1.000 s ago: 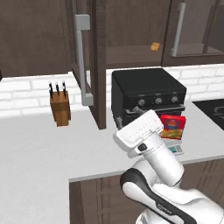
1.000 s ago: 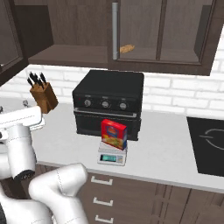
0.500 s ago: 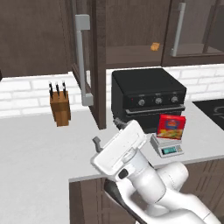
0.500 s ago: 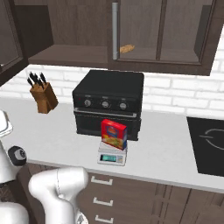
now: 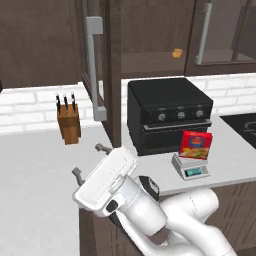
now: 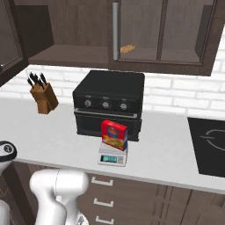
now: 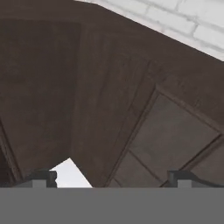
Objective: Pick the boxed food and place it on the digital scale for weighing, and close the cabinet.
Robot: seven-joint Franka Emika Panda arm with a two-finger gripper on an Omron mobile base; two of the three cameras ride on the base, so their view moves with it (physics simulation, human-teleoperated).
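The boxed food (image 5: 196,145) (image 6: 114,135) stands upright on the digital scale (image 5: 192,171) (image 6: 111,157), in front of the black oven. My gripper (image 5: 88,160) is open and holds nothing. It hangs over the counter's front edge, well left of the scale and below the open door. The cabinet (image 5: 112,65) has one glass door swung out toward me, edge-on, with its grey bar handle (image 5: 94,65) facing left. In the hand view the gripper (image 7: 112,178) looks up at the cabinet's (image 7: 109,87) dark wood panels.
A black oven (image 5: 167,112) (image 6: 110,103) sits on the counter under the cabinet. The knife block (image 5: 68,125) (image 6: 43,94) stands at the back left. A small orange-tan lump (image 5: 177,53) (image 6: 128,48) lies on the cabinet shelf. A cooktop (image 6: 211,145) is at the right.
My arm has swung left, away from the scale and toward the open door. The box stays on the scale. The jaws stay open.
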